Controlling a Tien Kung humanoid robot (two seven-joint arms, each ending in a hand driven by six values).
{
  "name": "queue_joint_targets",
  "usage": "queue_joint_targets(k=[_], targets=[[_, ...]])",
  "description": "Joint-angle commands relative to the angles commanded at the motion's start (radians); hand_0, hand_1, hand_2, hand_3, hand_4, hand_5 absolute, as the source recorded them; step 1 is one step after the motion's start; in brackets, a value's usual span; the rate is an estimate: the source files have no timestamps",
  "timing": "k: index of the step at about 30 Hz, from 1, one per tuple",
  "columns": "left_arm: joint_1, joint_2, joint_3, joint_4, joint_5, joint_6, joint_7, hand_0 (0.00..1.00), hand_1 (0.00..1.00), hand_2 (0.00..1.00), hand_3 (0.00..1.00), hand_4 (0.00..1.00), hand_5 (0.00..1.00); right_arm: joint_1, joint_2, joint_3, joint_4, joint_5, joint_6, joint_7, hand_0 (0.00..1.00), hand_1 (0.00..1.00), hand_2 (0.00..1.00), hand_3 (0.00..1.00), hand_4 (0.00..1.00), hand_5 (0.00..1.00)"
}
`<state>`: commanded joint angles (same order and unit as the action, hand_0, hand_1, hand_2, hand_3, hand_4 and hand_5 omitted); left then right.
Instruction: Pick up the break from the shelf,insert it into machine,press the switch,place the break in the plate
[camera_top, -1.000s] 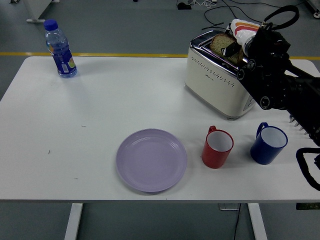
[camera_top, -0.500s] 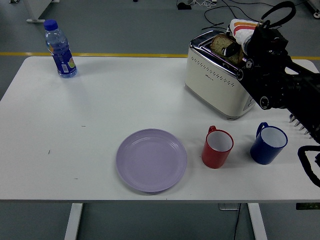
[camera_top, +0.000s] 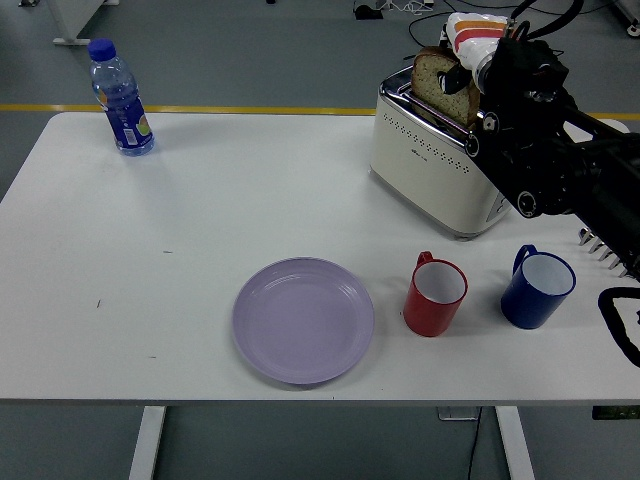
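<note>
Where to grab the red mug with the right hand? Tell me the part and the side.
Take the red mug by its handle, which sticks out at the far rim toward the toaster. Come down from above and behind. It stands upright, open mouth up, and the blue mug on its right narrows a side approach.

Toaster (camera_top: 435, 165) at far right of table (camera_top: 200, 220) — bread (camera_top: 443, 85) above its slot, held by right hand (camera_top: 490, 70). Plate (camera_top: 303, 319) near front edge; two mugs (camera_top: 434, 294) (camera_top: 536, 288) to its right, before toaster. Bottle (camera_top: 119, 97) far left corner.
</note>
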<state>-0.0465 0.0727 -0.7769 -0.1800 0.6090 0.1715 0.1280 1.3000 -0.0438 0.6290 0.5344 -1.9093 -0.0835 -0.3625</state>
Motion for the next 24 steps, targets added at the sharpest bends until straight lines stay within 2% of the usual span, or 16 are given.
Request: queue_joint_targets(k=[9,11,15,17,19,22,24], targets=[[0.010,0.001,-0.013,0.000,0.011,-0.001,0.003,0.686,0.603,0.673,0.703,0.470,0.998,-0.018,-0.116,0.032,0.191,-0.002,-0.005,-0.019,0.194,0.217,0.315,0.400,0.431,0.002],[0.011,0.001,-0.017,0.000,0.014,-0.001,0.003,0.686,0.603,0.673,0.703,0.470,0.998,-0.030,-0.158,0.053,0.262,-0.003,0.000,-0.028,0.194,0.217,0.315,0.400,0.431,0.002],[0.014,0.002,-0.021,0.000,0.015,-0.002,0.003,0.686,0.603,0.673,0.703,0.470,0.998,-0.045,-0.213,0.088,0.378,-0.010,0.009,-0.045,0.189,0.214,0.315,0.397,0.412,0.002],[0.016,0.001,-0.026,0.000,0.020,-0.003,0.005,0.686,0.603,0.673,0.703,0.470,0.998,-0.054,-0.232,0.108,0.435,-0.018,0.013,-0.050,0.189,0.214,0.315,0.397,0.412,0.002],[0.016,0.001,-0.028,0.000,0.022,-0.003,0.005,0.686,0.607,0.673,0.703,0.471,0.998,-0.058,-0.238,0.115,0.458,-0.021,0.014,-0.051,0.187,0.211,0.313,0.394,0.427,0.002],[0.019,0.000,-0.033,0.000,0.028,-0.005,0.007,0.686,0.607,0.673,0.703,0.471,0.998,-0.088,-0.281,0.155,0.572,-0.011,0.019,-0.064,0.187,0.211,0.313,0.394,0.427,0.002],[0.020,-0.001,-0.035,0.000,0.030,-0.005,0.008,0.686,0.606,0.673,0.703,0.470,0.998,-0.098,-0.294,0.163,0.626,0.003,0.023,-0.068,0.185,0.209,0.313,0.394,0.432,0.002]])
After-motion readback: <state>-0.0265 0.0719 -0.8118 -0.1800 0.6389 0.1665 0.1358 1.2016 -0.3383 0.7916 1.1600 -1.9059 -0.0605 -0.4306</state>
